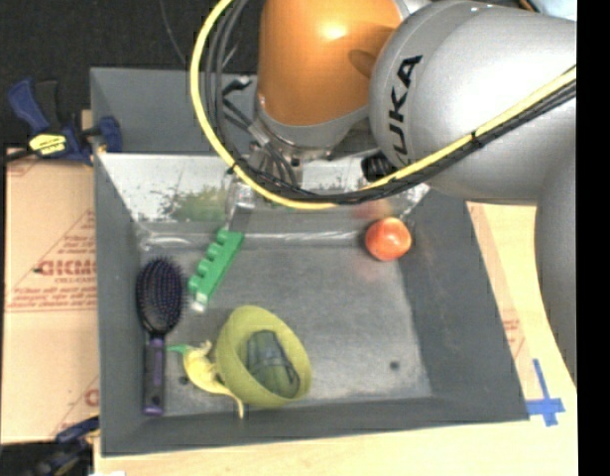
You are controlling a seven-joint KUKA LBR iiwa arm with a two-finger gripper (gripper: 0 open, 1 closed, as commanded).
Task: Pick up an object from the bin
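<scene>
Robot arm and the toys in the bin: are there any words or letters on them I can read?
"KUKA": black letters on the silver arm.
Hairbrush, green block, red ball, yellow-green cup: no writing that can be read.

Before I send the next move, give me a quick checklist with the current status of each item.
1. Gripper state known: cannot tell; it sits under the orange wrist cover.
2. Green toothed block has nothing lying on it: ok.
3. Orange-red ball sits alone by the back wall: ok.
4. Hairbrush has room on the left-wall side: not ok.
5. Yellow-green bowl is apart from the yellow banana-shaped thing: not ok, they overlap.
</scene>
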